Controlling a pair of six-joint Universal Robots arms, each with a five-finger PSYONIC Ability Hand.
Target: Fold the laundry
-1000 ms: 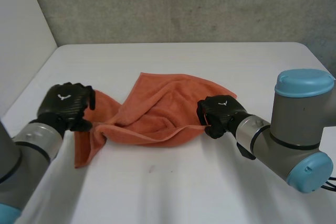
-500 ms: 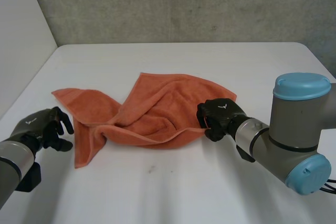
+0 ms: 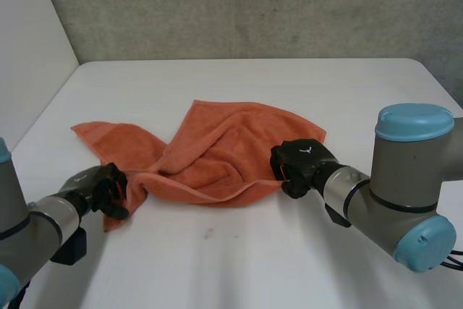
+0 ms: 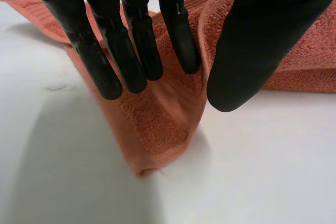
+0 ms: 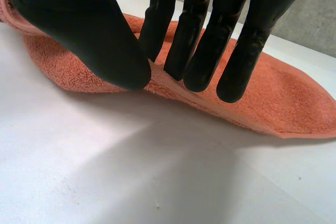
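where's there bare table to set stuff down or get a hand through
Bare table runs beyond the orange towel up to the wall, and on the near side in front of it. Crowded along the towel's near edge: left hand over its left corner, right hand pinching its right end.

Both arms are the same build: chunky grey cylinder joints with rounded light-blue caps. The right arm shows it best, with one cap up top and another at its near end, a thin black seam ring round the grey body, and a silvery wrist section. The left arm has the same grey wrist. The hands are all black. The right hand carries a small white logo on its back, and the left hand does too. Up close the fingers are glossy, smooth and round-tipped, next to a much fatter thumb.
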